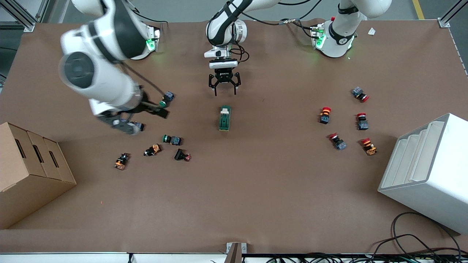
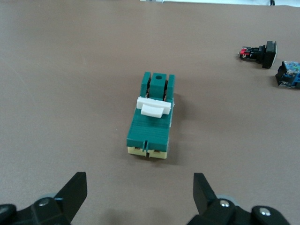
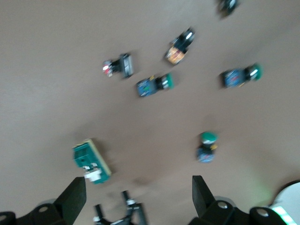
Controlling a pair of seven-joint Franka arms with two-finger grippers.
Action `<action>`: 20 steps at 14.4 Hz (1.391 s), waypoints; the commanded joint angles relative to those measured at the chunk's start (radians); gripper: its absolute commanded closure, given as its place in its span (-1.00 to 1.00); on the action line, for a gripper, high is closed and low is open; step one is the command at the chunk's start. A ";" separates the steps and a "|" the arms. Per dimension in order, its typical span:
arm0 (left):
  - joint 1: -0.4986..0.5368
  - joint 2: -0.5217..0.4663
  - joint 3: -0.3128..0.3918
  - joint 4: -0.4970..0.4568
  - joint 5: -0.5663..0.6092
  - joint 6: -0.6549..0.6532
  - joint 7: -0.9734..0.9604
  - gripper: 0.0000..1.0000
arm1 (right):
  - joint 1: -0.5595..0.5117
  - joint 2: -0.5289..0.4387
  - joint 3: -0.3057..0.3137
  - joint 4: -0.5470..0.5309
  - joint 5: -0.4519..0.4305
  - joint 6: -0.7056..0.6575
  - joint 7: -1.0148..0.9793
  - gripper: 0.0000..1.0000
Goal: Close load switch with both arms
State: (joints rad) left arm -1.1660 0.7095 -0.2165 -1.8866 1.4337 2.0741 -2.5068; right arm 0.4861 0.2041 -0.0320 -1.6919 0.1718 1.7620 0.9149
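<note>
The load switch is a narrow dark-green block with a white lever, lying flat near the middle of the table. It also shows in the left wrist view and the right wrist view. My left gripper hangs open over the bare table just beside the switch's end toward the robots' bases, with nothing between its fingers. My right gripper is open and empty, up in the air over the push buttons toward the right arm's end. The right arm looks blurred.
Several green-capped and orange push buttons lie scattered toward the right arm's end, and several red-capped ones toward the left arm's end. Cardboard boxes and a white stepped bin stand at the table's two ends.
</note>
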 commanded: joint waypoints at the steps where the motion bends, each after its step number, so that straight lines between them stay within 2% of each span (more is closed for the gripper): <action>1: -0.030 0.051 0.006 0.007 0.095 -0.073 -0.084 -1.00 | 0.087 0.011 -0.014 -0.086 0.037 0.137 0.114 -1.00; 4: -0.034 0.096 0.006 0.011 0.189 -0.138 -0.185 -1.00 | 0.178 0.066 -0.016 -0.117 0.038 0.258 0.215 -1.00; 7: -0.055 0.110 0.006 0.011 0.192 -0.158 -0.199 -1.00 | 0.255 0.116 -0.016 -0.149 0.038 0.391 0.338 -1.00; 13: -0.055 0.180 0.017 0.026 0.323 -0.207 -0.214 -1.00 | 0.384 0.247 -0.017 -0.152 0.037 0.585 0.502 -1.00; 17: -0.050 0.179 0.029 0.027 0.349 -0.207 -0.211 -1.00 | 0.437 0.261 -0.017 -0.199 0.037 0.637 0.527 -1.00; 20: -0.046 0.177 0.032 0.040 0.352 -0.207 -0.208 -1.00 | 0.469 0.261 -0.016 -0.290 0.037 0.773 0.529 -1.00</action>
State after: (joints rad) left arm -1.2145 0.8655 -0.1922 -1.8746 1.7651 1.8607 -2.7044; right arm 0.9262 0.4864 -0.0346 -1.9013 0.1902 2.4541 1.4356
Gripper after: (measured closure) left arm 0.000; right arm 0.000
